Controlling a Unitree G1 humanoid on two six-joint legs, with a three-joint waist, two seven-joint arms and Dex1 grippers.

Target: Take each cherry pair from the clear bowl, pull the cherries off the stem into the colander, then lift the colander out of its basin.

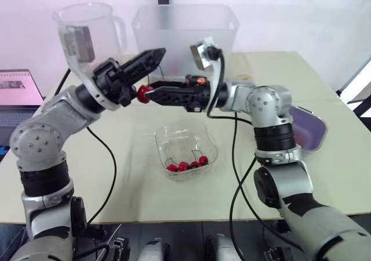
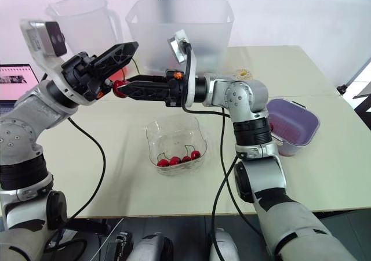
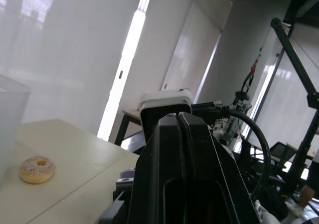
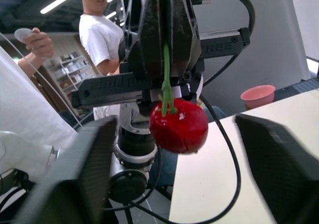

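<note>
My left hand [image 1: 155, 57] pinches the green stem [image 4: 165, 79]. The glossy red cherry [image 4: 178, 125] hangs between the wide-spread fingers of my right hand [image 1: 152, 92], above the surface [image 1: 116, 180] behind the clear plastic bowl [image 1: 160, 138]. I should close squarely on the fruit, then pull straight, over the purple colander [image 2: 293, 119].

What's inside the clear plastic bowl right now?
Four red cherries with thin stems lie bunched at the near side of the clear plastic bowl; the rest of its floor looks bare. Nothing covers them, but which cherries share a stem cannot be told.
</note>
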